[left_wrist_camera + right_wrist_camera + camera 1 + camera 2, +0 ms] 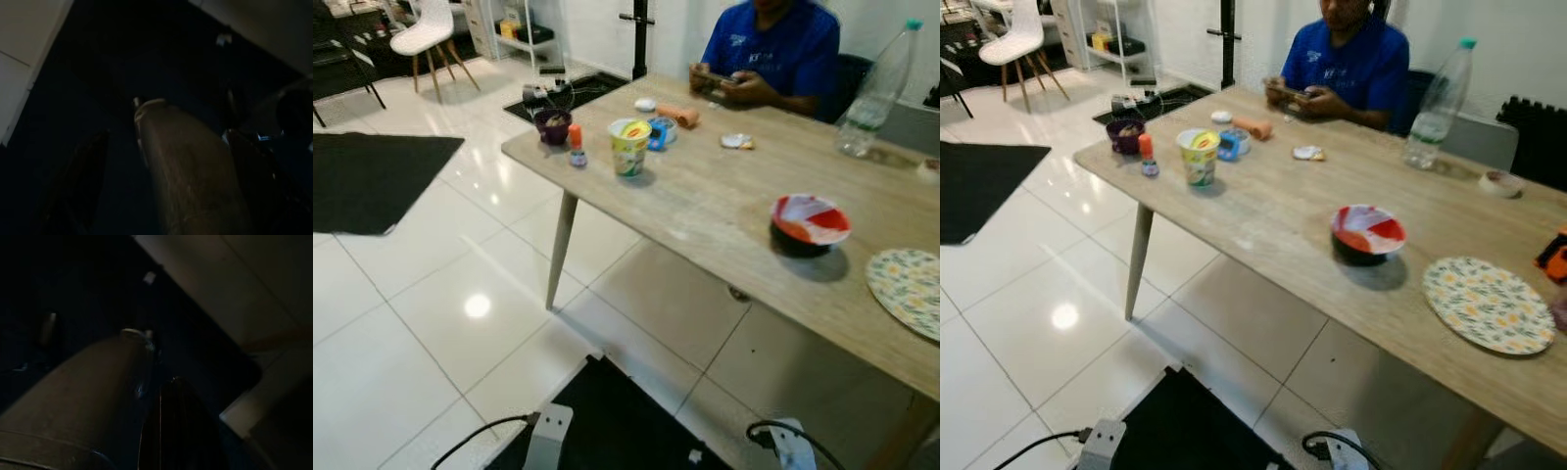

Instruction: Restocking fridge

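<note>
The worktop point(1263, 211) is cut off at the 3 and 5 o'clock edges of both eye views, so its far end is out of sight. The person point(1347, 59) behind it is cropped at 12 o'clock above the shoulders. An orange object point(1554, 257) at 3 o'clock is sliced by the edge and cannot be identified. The small items near the cup point(1199, 155) are too small to identify. The chair point(429, 34) at 11 o'clock loses its back to the top edge. Both wrist views are very dark: the left hand point(161, 196) shows only dim finger shapes, and so does the right hand.
</note>
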Motion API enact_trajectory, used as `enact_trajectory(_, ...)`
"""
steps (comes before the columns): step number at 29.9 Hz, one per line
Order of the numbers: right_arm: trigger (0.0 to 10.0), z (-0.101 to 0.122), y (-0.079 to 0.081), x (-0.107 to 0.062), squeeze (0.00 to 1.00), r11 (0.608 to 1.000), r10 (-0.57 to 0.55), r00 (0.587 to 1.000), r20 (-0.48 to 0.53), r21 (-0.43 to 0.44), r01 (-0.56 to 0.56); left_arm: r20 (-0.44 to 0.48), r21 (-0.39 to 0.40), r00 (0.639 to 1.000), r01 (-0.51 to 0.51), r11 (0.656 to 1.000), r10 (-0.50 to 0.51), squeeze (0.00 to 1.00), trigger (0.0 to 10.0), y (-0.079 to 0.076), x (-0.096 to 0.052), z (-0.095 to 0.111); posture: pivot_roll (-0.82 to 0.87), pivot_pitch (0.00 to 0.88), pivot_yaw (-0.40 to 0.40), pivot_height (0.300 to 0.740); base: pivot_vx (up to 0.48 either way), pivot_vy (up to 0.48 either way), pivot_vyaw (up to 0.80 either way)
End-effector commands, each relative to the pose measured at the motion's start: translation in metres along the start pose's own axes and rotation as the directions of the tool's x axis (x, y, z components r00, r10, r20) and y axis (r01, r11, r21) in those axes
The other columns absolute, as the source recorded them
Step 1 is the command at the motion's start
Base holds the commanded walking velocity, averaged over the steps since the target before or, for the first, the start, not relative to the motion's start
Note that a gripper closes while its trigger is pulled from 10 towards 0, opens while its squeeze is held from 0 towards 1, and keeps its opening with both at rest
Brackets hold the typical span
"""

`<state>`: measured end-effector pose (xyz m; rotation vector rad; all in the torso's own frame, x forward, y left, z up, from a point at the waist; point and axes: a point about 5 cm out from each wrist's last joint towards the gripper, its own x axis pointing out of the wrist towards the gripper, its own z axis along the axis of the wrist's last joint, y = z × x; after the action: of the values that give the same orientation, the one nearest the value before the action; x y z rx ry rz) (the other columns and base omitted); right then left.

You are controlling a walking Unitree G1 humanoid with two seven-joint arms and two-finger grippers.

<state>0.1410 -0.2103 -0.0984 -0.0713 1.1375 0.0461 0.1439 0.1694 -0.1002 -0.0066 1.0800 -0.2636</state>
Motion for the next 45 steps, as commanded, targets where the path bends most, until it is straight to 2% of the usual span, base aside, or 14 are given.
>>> enact_trajectory(1, 10.0, -0.002, 0.002, 0.0, 0.0, 1.0, 0.003, 1.0, -0.009, 0.003, -0.003, -0.014, -0.008, 1.0, -0.005, 1.0, 0.005, 0.0, 10.0, 0.0, 0.0, -0.003, 0.02, 0.0, 0.006, 0.74, 0.0, 0.0, 0.0)
enact_trajectory(21, 10.0, 0.015, 0.014, 0.002, 0.0, 0.989, 0.136, 0.989, 0.062, -0.064, -0.132, 0.009, -0.034, 0.998, -0.055, 0.998, 0.055, 0.0, 10.0, 0.009, -0.002, 0.0, 0.02, 0.0, 0.007, 0.74, 0.0, 0.0, 0.0)
enact_trajectory(23, 10.0, 0.032, 0.033, 0.001, 0.0, 0.943, 0.333, 0.934, 0.131, -0.048, -0.329, 0.012, -0.04, 0.998, -0.067, 0.997, 0.067, 0.0, 10.0, 0.011, -0.003, 0.0, 0.02, 0.0, 0.007, 0.74, 0.0, 0.0, 0.0)
enact_trajectory(24, 10.0, 0.032, 0.033, 0.001, 0.0, 0.943, 0.333, 0.934, 0.131, -0.048, -0.329, 0.012, -0.04, 0.998, -0.067, 0.997, 0.067, 0.0, 10.0, 0.011, -0.003, 0.0, 0.02, 0.0, 0.007, 0.74, 0.0, 0.0, 0.0)
enact_trajectory(25, 10.0, 0.041, 0.044, -0.001, 0.03, 0.899, 0.438, 0.884, 0.166, -0.053, -0.435, 0.012, -0.039, 0.997, -0.069, 0.997, 0.07, 0.0, 10.0, 0.012, -0.003, 0.001, 0.02, 0.0, 0.007, 0.74, 0.0, 0.0, 0.0)
enact_trajectory(26, 10.0, 0.051, 0.053, -0.003, 0.2, 0.843, 0.535, 0.821, 0.198, -0.063, -0.534, 0.012, -0.038, 0.997, -0.071, 0.997, 0.072, 0.0, 10.0, 0.013, -0.003, 0.001, 0.02, 0.0, 0.007, 0.74, 0.0, 0.0, 0.0)
enact_trajectory(27, 10.0, 0.058, 0.059, -0.005, 0.73, 0.8, 0.596, 0.773, 0.217, -0.071, -0.596, 0.012, -0.037, 0.997, -0.072, 0.997, 0.072, 0.0, 10.0, 0.013, -0.003, 0.001, 0.02, 0.0, 0.007, 0.74, 0.0, 0.0, 0.0)
enact_trajectory(28, 10.0, 0.071, 0.066, -0.009, 1.0, 0.734, 0.671, 0.698, 0.25, -0.09, -0.673, 0.012, -0.036, 0.997, -0.073, 0.997, 0.073, 0.0, 10.0, 0.013, -0.003, 0.001, 0.02, 0.0, 0.007, 0.74, 0.0, 0.0, 0.0)
enact_trajectory(29, 10.0, 0.089, 0.074, -0.016, 1.0, 0.633, 0.762, 0.582, 0.283, -0.14, -0.761, 0.013, -0.035, 0.997, -0.073, 0.997, 0.074, 0.0, 10.0, 0.013, -0.003, 0.001, 0.02, 0.0, 0.007, 0.74, 0.0, 0.0, 0.0)
enact_trajectory(30, 10.0, 0.089, 0.074, -0.016, 1.0, 0.633, 0.762, 0.582, 0.283, -0.14, -0.761, 0.013, -0.035, 0.997, -0.073, 0.997, 0.074, 0.0, 10.0, 0.013, -0.003, 0.001, 0.02, 0.0, 0.007, 0.74, 0.0, 0.0, 0.0)
enact_trajectory(31, 10.0, 0.099, 0.079, -0.02, 1.0, 0.573, 0.809, 0.515, 0.283, -0.182, -0.799, 0.014, -0.035, 0.997, -0.074, 0.997, 0.074, 0.0, 10.0, 0.013, -0.003, 0.001, 0.02, 0.0, 0.007, 0.74, 0.0, 0.0, 0.0)
enact_trajectory(36, 10.0, 0.105, 0.085, -0.024, 1.0, 0.518, 0.852, 0.467, 0.239, -0.25, -0.818, 0.02, -0.046, 0.996, -0.082, 0.996, 0.083, 0.0, 10.0, 0.013, -0.003, 0.002, 0.02, 0.0, 0.004, 0.74, 0.0, 0.0, 0.0)
enact_trajectory(43, 10.0, 0.094, 0.082, -0.022, 1.0, 0.515, 0.857, 0.485, 0.175, -0.269, -0.814, 0.045, -0.133, 0.989, -0.136, 0.982, 0.143, 0.0, 10.0, 0.022, -0.005, 0.004, 0.02, 0.0, 0.001, 0.74, 0.0, 0.0, 0.0)
enact_trajectory(45, 10.0, 0.085, 0.068, -0.011, 1.0, 0.7, 0.702, 0.699, 0.137, -0.316, -0.64, 0.067, -0.205, 0.978, -0.18, 0.962, 0.197, 0.0, 10.0, 0.032, -0.008, 0.007, 0.02, 0.0, 0.001, 0.74, 0.0, 0.0, 0.0)
